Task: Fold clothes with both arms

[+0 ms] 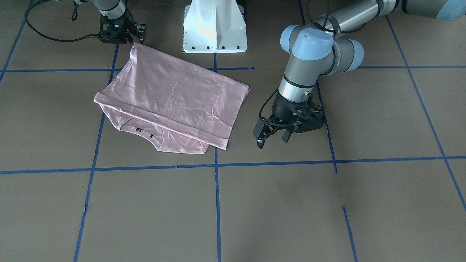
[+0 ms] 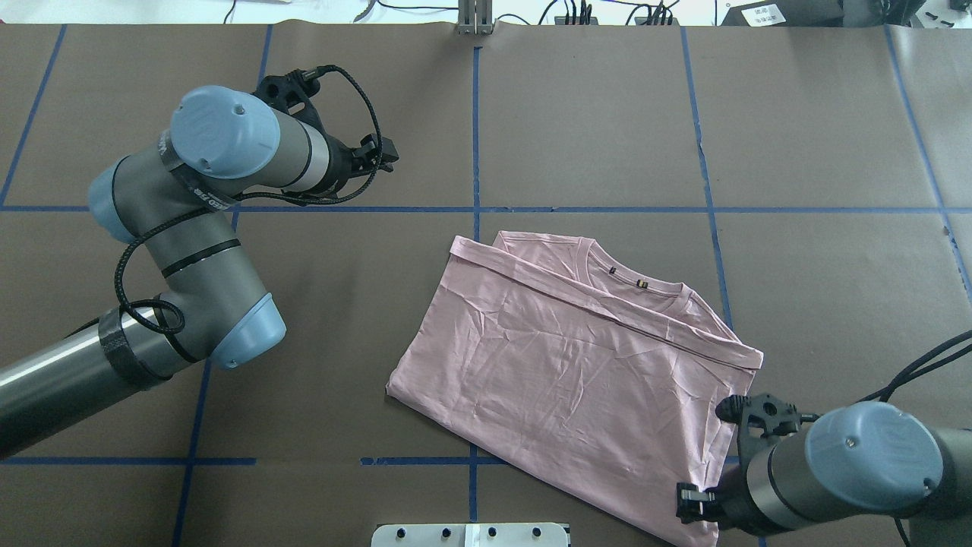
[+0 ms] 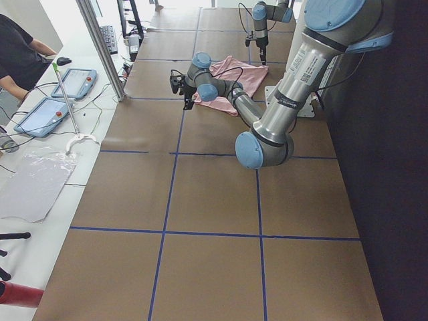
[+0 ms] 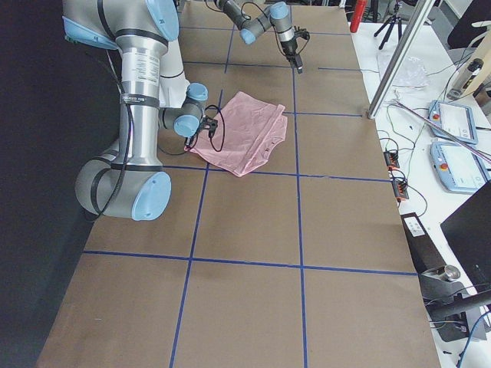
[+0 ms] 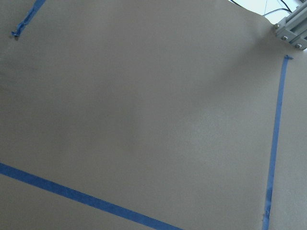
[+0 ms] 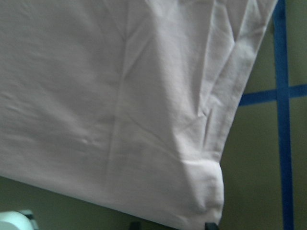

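One pink T-shirt point(image 1: 174, 98) folded on the table point(image 1: 327, 203), we see its near right corner free by the opening, empty right gripper point(image 1: 135, 37), left gripper point(image 1: 272, 140) spread wide, holding nothing, apart on the shirt's left

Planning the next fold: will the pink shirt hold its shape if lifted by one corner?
Likely floppy: the shirt is thin and creased, so it should drape. Probably light, and its folded layers may slide apart.
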